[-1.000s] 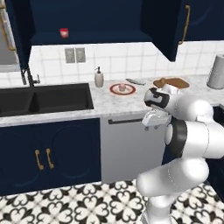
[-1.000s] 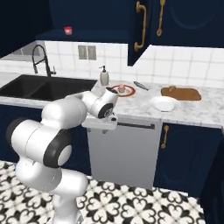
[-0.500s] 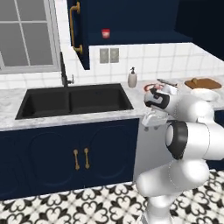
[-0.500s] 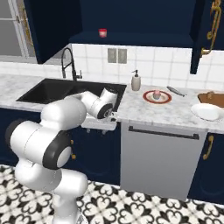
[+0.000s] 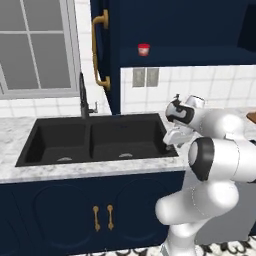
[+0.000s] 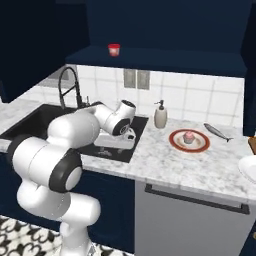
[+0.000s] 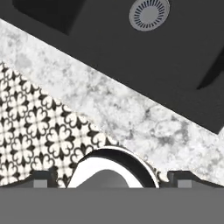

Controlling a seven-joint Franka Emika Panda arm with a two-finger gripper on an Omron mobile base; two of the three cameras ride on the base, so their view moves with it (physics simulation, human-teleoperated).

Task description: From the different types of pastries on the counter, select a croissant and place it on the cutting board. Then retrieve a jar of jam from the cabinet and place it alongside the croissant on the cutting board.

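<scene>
Red-topped and pale-bodied, the jar of jam (image 5: 143, 49) is sitting on the open shelf of the navy cabinet (image 5: 180, 25), above the black sink (image 5: 95, 137), with nothing touching it; the cabinet door with its brass bar handle (image 5: 101, 50) is standing open above the middle of the sink's back edge; the pincer (image 7: 111, 179) is hanging low over the front rim of the sink, pointing down at the marbled worktop (image 7: 131, 113) and the patterned floor (image 7: 39, 140); its two tips are showing spread wide near the corners of the hand view with nothing between them, so it is holding nothing. The pink-frosted cupcake (image 6: 188, 137) is resting on a plate (image 6: 189, 141) to the right of the sink, past the soap dispenser (image 6: 160, 114), with the grey fish (image 6: 217, 131) beyond it; the croissant and cutting board are too far right of the sink to be judged. The step in hand is looking like the jam retrieval, with the arm parked before the sink; the next move is calling for a long lift from the sink rim up to the shelf, levelling the wrist so the fingers are facing the jar, then closing on its sides without nudging it deeper in.
</scene>
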